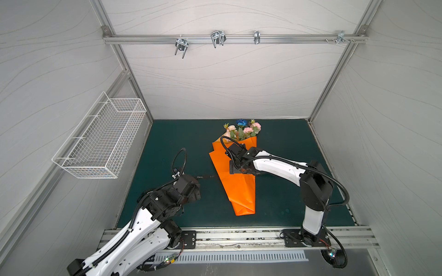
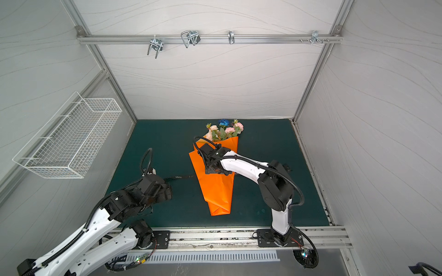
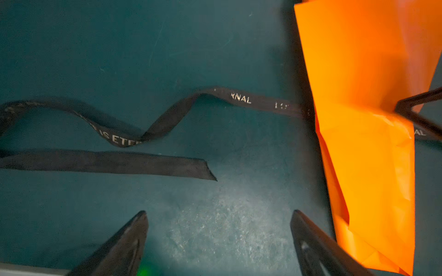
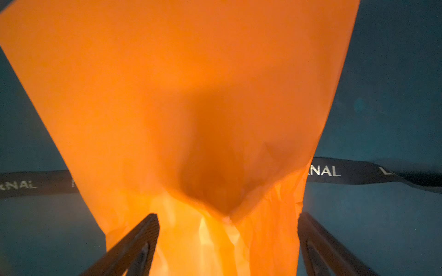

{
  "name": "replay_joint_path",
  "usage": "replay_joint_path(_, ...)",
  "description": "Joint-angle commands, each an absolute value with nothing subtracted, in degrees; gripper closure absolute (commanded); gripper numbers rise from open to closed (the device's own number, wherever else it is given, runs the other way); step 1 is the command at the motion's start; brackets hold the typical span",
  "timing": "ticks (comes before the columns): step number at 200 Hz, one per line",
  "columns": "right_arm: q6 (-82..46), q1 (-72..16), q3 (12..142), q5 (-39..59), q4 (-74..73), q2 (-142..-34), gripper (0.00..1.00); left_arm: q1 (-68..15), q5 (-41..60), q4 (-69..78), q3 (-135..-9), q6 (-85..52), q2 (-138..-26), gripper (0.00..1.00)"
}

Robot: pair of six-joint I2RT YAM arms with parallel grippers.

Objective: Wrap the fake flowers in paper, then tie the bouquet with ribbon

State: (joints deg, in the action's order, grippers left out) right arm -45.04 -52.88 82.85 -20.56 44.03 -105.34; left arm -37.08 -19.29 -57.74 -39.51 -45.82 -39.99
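From my remote station the biggest thing in frame is the dark green table (image 1: 167, 143), which fills the floor of the cell. On the wall at about 9 o'clock hangs a white wire basket (image 1: 100, 143).

Near the table's centre lies the orange wrapping paper (image 1: 240, 191), rolled into a cone with its wide mouth toward 12 o'clock and its folded tip toward 6 o'clock. The bouquet of fake flowers (image 1: 242, 130) sits inside it. Only the peach and pink blooms, one blue rose and some leaves show, spilling out at the 12 o'clock end, and the stems are hidden by the paper.

The right end effector (image 4: 228, 215) hangs over the cone's middle, reaching in from 3 o'clock. Its fingers are spread wide, one on each side of the paper, and I see no pinch on it. The left end effector (image 3: 220, 212) hovers over bare table at about 8 o'clock of the cone. Its fingers are spread too, with nothing between them.

Smallest is the black lettered ribbon (image 3: 167, 119). It runs from 9 o'clock to 3 o'clock, passes under the cone and comes out on both sides. On the 9 o'clock side it snakes loosely and doubles back, and its cut end lies flat on the table — not knotted around the bouquet.
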Motion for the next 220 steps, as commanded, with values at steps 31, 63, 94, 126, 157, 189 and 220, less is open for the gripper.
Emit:
replay_joint_path(31, -42.5, -52.3, 79.0, -20.8, 43.0, -96.8, 0.01, -32.1, -9.7, -54.1, -33.2, -54.3, -44.1, 0.2)
replay_joint_path(63, -39.0, -52.0, 75.0, -21.3, 40.4, -91.1, 0.01, -27.7, -10.2, -51.1, -28.8, -60.0, -43.7, 0.18)
replay_joint_path(94, -37.1, -50.5, 71.5, -21.8, 39.5, -85.5, 0.01, -18.9, -8.8, -47.3, -26.2, -61.0, -42.1, 0.11)
replay_joint_path(126, -37.4, -46.7, 68.4, -20.6, 39.2, -80.9, 0.01, -9.6, -5.1, -44.7, -25.0, -61.3, -45.7, 0.05)
replay_joint_path(157, -37.3, -43.4, 66.0, -19.3, 38.6, -77.2, 0.01, -7.4, -7.9, -44.8, -26.5, -62.4, -51.9, 0.13)
replay_joint_path(189, -37.0, -41.9, 64.9, -19.3, 37.9, -75.3, 0.01, -7.3, -9.1, -42.5, -28.0, -61.8, -58.7, 0.16)
replay_joint_path(220, -36.4, -41.3, 64.0, -19.2, 37.1, -74.5, 0.01, -6.9, -9.4, -39.3, -28.3, -62.4, -65.2, 0.16)
